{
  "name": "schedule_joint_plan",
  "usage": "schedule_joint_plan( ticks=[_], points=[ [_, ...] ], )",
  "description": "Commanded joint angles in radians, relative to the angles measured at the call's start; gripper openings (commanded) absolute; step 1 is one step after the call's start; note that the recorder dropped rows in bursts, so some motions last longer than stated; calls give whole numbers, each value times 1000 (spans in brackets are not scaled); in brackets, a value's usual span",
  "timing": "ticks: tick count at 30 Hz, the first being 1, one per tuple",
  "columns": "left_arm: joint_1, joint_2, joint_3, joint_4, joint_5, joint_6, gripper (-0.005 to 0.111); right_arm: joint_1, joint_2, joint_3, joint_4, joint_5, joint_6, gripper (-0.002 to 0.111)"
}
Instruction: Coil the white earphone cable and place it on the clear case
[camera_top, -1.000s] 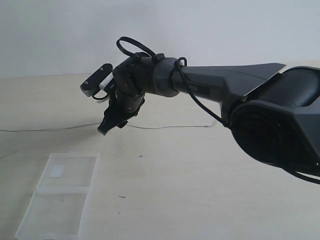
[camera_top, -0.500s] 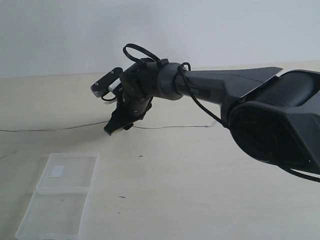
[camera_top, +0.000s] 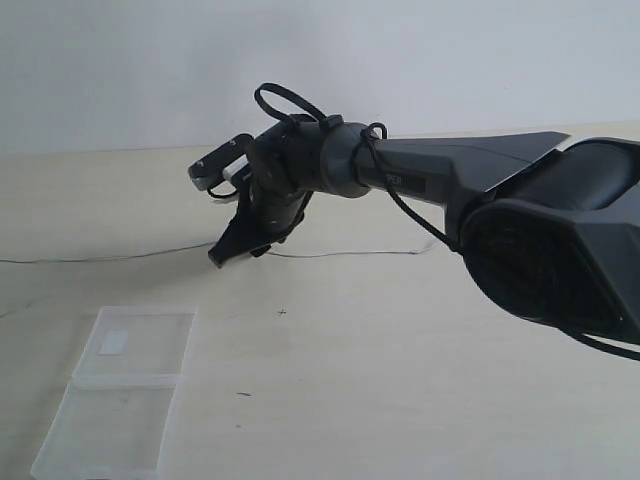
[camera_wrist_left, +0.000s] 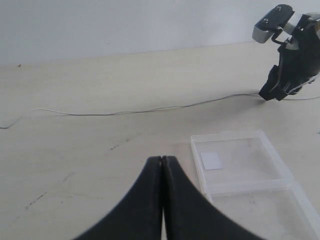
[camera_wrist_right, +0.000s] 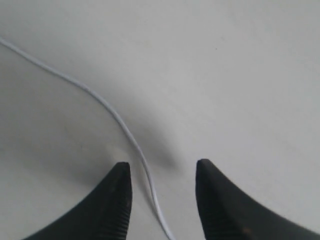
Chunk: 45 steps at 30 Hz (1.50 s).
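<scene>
Right gripper (camera_wrist_right: 162, 172) spread, straddling the white earphone cable (camera_wrist_right: 120, 123), which all three views show; left gripper (camera_wrist_left: 162, 161) pressed together.

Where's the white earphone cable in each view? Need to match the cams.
Exterior: the white earphone cable runs across the table beyond the clear case, passing the right gripper.
Left wrist: the cable lies beyond the case and reaches the right gripper.
Right wrist: the cable curves in between the open fingers.
Shared landmark: the right gripper, at the cable in all three.
</scene>
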Motion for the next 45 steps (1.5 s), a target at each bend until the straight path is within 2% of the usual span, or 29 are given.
schedule_joint_plan(
  ticks=[1, 17, 19, 25, 34, 45],
  points=[
    [2, -7, 3, -14, -10, 4, 0, -4, -2, -4, 47, -37, 0, 42],
    [2, -7, 3, -14, -10, 4, 0, -4, 63, -4, 59, 4, 0, 41],
    [2, -7, 3, -14, -10, 4, 0, -4, 66, -4, 59, 8, 0, 35],
    [2, -7, 3, -14, -10, 4, 0, -4, 68, -4, 59, 69, 0, 0],
    [2, -7, 3, -14, -10, 4, 0, -4, 6, -4, 74, 163, 0, 0],
    [2, -7, 3, -14, -10, 4, 0, -4, -282, -4, 241, 200, -88, 0]
  ],
)
